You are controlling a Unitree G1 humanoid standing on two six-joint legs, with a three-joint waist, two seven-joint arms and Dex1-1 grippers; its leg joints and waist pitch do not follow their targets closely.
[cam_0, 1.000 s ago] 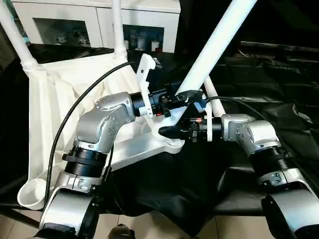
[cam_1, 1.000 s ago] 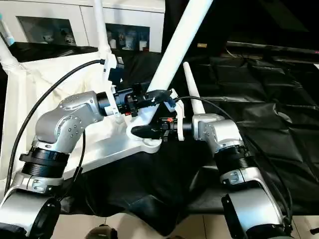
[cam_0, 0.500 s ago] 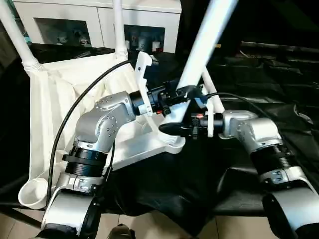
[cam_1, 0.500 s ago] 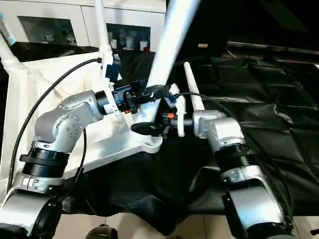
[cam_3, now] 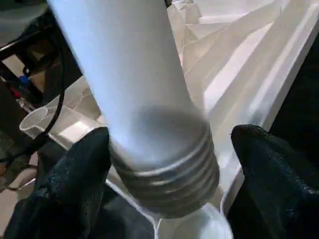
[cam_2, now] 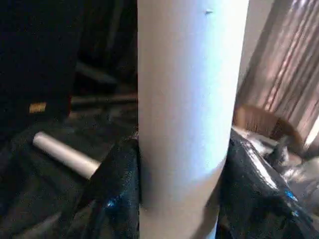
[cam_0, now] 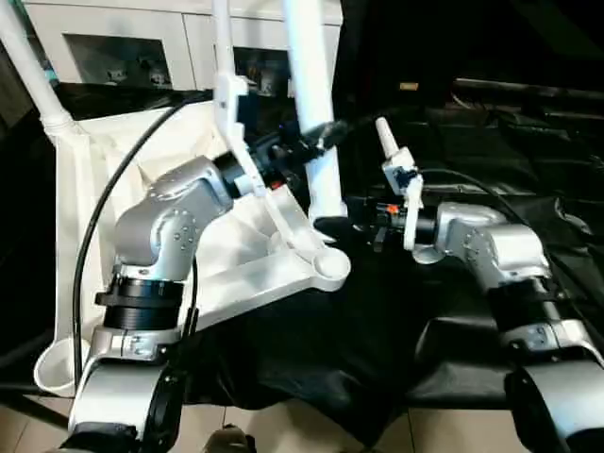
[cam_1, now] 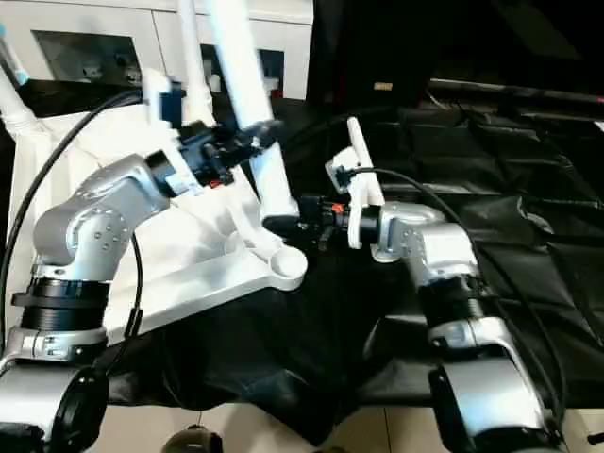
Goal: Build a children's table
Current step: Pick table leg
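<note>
The children's table top (cam_0: 236, 276) lies upside down, white and ribbed, with an empty corner socket (cam_0: 330, 267) at its near right. My left gripper (cam_0: 319, 135) is shut on a white tube leg (cam_0: 311, 75) that stands almost upright; in the left wrist view the black fingers (cam_2: 117, 189) press both sides of the leg (cam_2: 187, 99). The leg's threaded end (cam_3: 172, 177) hangs just above the socket (cam_3: 192, 226). My right gripper (cam_0: 332, 225) is open around that end, with the fingers (cam_3: 271, 169) standing off it.
Two legs (cam_0: 36, 71) (cam_0: 223, 52) stand in the top's far corners. A loose leg (cam_1: 359, 156) lies on the black-draped work table (cam_0: 528, 170) behind my right arm. A white glass-door cabinet (cam_0: 142, 38) stands at the back.
The leg swung from leaning right to almost upright, carried left by my left gripper. The right gripper's fingers spread wider around its lower end.
</note>
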